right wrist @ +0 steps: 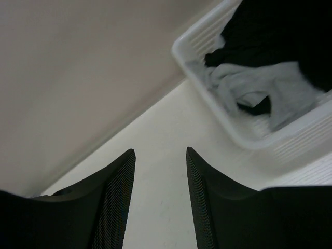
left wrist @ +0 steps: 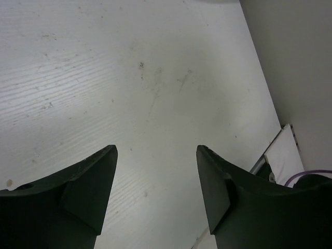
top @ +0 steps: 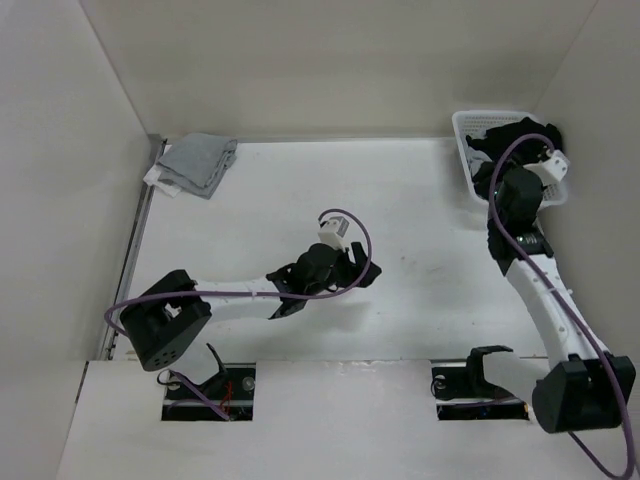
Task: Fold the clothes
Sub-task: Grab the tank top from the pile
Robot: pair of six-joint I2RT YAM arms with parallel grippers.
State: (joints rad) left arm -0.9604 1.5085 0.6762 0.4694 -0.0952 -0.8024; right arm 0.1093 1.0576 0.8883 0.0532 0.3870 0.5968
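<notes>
Surface (top: 420, 200): white and scuffed with small dark marks. It lies under both end effectors and fills the left wrist view ahead of the fingers.
Right arm (top: 545, 290): stretched from its base to the far right corner, carrying its end effector up to the basket.
Left arm (top: 235, 295): bent low across the middle, with its end effector over bare surface.
Basket (right wrist: 249, 137): white slatted plastic in the far right corner. It is just beside the right end effector, ahead and to the right of its fingertips, and well apart from the left end effector.
Black garment (right wrist: 280, 31): the task's clothes, heaped in the basket and spilling over its far rim. It is ahead and to the right of the right end effector; no finger is seen touching it.
Grey folded cloth (top: 197, 165): lying flat in the far left corner, well apart from the left end effector.
Pale grey garment (right wrist: 249, 85): crumpled in the basket beside the black one, on the side nearer the right end effector.
Left end effector (left wrist: 155, 150): fingers spread wide, holding nothing.
Right end effector (right wrist: 160, 151): fingers parted with a clear gap between them, holding nothing.
Purple cable (top: 350, 225): looped just behind the left end effector.
</notes>
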